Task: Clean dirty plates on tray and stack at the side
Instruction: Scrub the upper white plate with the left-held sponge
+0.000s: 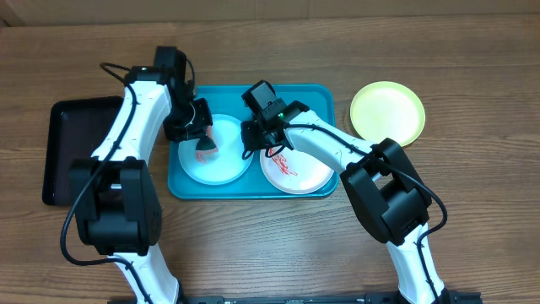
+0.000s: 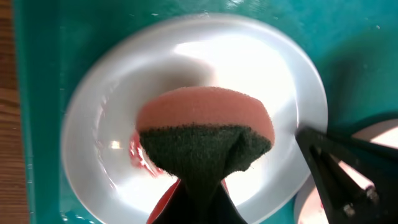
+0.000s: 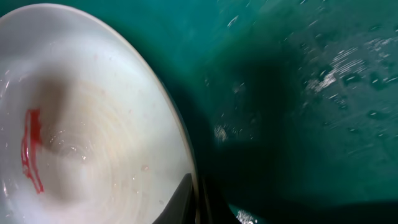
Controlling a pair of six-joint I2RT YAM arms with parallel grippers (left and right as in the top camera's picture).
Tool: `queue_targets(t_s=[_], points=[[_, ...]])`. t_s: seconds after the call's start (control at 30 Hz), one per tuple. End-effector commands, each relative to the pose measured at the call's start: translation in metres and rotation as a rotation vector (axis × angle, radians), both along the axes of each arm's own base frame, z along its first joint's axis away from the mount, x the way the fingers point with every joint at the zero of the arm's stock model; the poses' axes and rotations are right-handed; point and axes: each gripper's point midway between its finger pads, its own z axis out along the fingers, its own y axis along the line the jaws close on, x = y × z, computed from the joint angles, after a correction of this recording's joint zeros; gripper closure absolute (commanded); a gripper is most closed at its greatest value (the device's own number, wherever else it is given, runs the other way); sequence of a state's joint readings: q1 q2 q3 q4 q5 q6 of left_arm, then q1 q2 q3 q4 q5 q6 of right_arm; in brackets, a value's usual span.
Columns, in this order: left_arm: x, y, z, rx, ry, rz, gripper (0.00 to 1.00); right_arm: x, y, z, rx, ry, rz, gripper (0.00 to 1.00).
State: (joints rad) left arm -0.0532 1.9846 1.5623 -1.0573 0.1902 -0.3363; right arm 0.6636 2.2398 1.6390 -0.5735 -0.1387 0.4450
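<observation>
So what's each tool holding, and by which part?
Left tool pinches the sponge by its dark scouring side; right tool grips the light blue plate by its rim.

**Camera layout: one top-down, two close wrist views**

Overhead: fixed, looks straight down on the worktop (image 1: pixel 472 51). It is far enough back to take in the whole tray (image 1: pixel 253 90) and both arms, with the arm bases at the bottom edge.

Left wrist: looks steeply down along the left fingers (image 2: pixel 199 206), close in. The blue plate (image 2: pixel 99 124) nearly fills the frame.

Right wrist: nearest of all, steep angle down on that plate's rim. The right fingers (image 3: pixel 180 205) are at the bottom edge, tray floor to the right.

Shared: all three see the blue plate and tray. Left wrist also catches the right fingers at its right edge.
</observation>
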Motion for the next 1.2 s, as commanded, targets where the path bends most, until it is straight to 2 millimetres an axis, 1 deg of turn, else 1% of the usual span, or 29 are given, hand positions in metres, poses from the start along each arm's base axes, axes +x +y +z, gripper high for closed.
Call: queue_targets(t_s=[0.0, 0.07, 0.13, 0.33, 0.43, 0.5, 0.67, 0.7, 0.8, 0.9, 0.97, 1.03, 1.1, 1.17], points=[[0.000, -0.010, -0.003, -0.015, -0.004, -0.037, 0.96, 0.014, -0.005, 0.009, -0.005, -0.036, -0.118, 0.96], [0.003, -0.010, -0.004, -0.011, -0.014, -0.027, 0.96, 0.022, -0.014, 0.008, -0.027, -0.054, -0.210, 0.96], [0.005, -0.010, -0.004, -0.011, -0.021, -0.020, 0.96, 0.025, -0.018, 0.009, -0.046, -0.073, -0.238, 0.96], [0.012, -0.011, -0.013, -0.019, -0.060, -0.013, 0.96, 0.022, -0.021, 0.006, -0.061, -0.058, -0.236, 0.96], [0.018, -0.012, -0.017, -0.024, -0.090, -0.015, 0.96, 0.021, -0.020, 0.006, -0.057, -0.054, -0.226, 0.96], [0.022, -0.013, -0.017, -0.031, -0.109, -0.015, 0.96, 0.020, -0.017, 0.007, -0.054, -0.059, -0.190, 0.96], [0.032, -0.032, -0.011, -0.142, -0.152, -0.035, 0.96, 0.020, -0.016, 0.007, -0.053, -0.063, -0.175, 0.96], [0.033, -0.036, -0.012, -0.160, -0.153, -0.039, 0.96, 0.020, -0.016, 0.007, -0.053, -0.063, -0.175, 0.96], [0.032, -0.035, -0.023, -0.158, -0.127, -0.037, 0.96, 0.019, -0.016, 0.007, -0.054, -0.063, -0.175, 0.96], [0.029, -0.035, -0.042, -0.152, -0.084, -0.033, 0.96, 0.019, -0.016, 0.007, -0.054, -0.063, -0.175, 0.96], [0.027, -0.031, -0.056, -0.130, -0.057, -0.028, 0.96, 0.019, -0.016, 0.007, -0.054, -0.062, -0.175, 0.96], [0.026, -0.022, -0.067, -0.078, -0.039, -0.024, 0.96, 0.018, -0.017, 0.006, -0.059, -0.058, -0.175, 0.96], [0.024, -0.002, -0.075, 0.031, -0.026, -0.011, 0.96, 0.018, -0.017, 0.006, -0.062, -0.055, -0.174, 0.96], [0.022, 0.023, -0.077, 0.166, -0.019, 0.005, 0.96, 0.017, -0.018, 0.005, -0.069, -0.059, -0.158, 0.96]])
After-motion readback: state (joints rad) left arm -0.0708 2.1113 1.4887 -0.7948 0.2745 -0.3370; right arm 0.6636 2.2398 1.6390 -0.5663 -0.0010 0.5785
